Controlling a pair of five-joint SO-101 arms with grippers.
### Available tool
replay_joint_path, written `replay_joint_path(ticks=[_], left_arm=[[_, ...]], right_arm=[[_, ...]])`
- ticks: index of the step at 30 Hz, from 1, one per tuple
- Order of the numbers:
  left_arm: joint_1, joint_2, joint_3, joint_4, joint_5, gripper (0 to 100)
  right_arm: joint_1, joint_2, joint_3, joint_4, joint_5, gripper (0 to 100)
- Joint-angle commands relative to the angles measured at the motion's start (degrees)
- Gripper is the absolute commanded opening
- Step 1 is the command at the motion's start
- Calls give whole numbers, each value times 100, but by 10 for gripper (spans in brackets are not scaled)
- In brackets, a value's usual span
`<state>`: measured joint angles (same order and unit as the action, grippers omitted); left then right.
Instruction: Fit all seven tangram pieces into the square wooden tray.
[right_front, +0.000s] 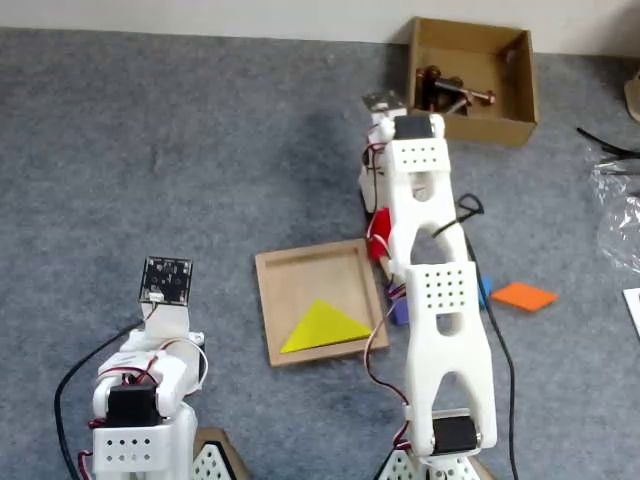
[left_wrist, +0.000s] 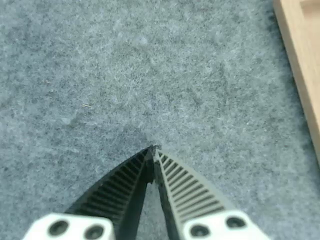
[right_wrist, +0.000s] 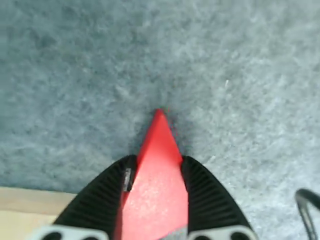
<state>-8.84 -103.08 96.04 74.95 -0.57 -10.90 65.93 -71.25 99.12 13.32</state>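
Fingers of the left pincer (left_wrist: 152, 150) meet with nothing between them, above the grey bench (right_front: 150, 150) beside the wooden tray (right_front: 263, 300). A yellow triangle (right_front: 325, 327) lies inside the tray. The right pincer (right_wrist: 157, 160) clamps a red piece (right_wrist: 159, 135) near the tray's far right corner. A purple piece (right_front: 400, 312), a blue piece (right_front: 484, 292) and an orange piece (right_front: 523, 296) lie further right.

The grey felt covering (left_wrist: 150, 75) looks fuzzy and matt, the square wooden tray (right_front: 300, 280) smooth, the red triangular piece (right_wrist: 157, 180) faintly glossy.
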Motion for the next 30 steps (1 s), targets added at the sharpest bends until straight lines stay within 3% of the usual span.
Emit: replay_joint_path(ticks=[1, 10, 16, 20, 27, 30], left_arm=[[-57, 13, 119, 26, 26, 6], [-57, 13, 119, 26, 26, 6], [-57, 13, 119, 26, 26, 6], [-57, 13, 119, 26, 26, 6], [-57, 13, 119, 26, 26, 6], [-57, 13, 119, 26, 26, 6]], right_arm=[[215, -75, -84, 171, 404, 10], [286, -84, -119, 189, 1442, 20], [215, -92, -119, 189, 1459, 178], [163, -207, -84, 198, 1978, 188], [-40, -1279, 549, 198, 1925, 190], [-92, -1763, 1130, 189, 1081, 190]])
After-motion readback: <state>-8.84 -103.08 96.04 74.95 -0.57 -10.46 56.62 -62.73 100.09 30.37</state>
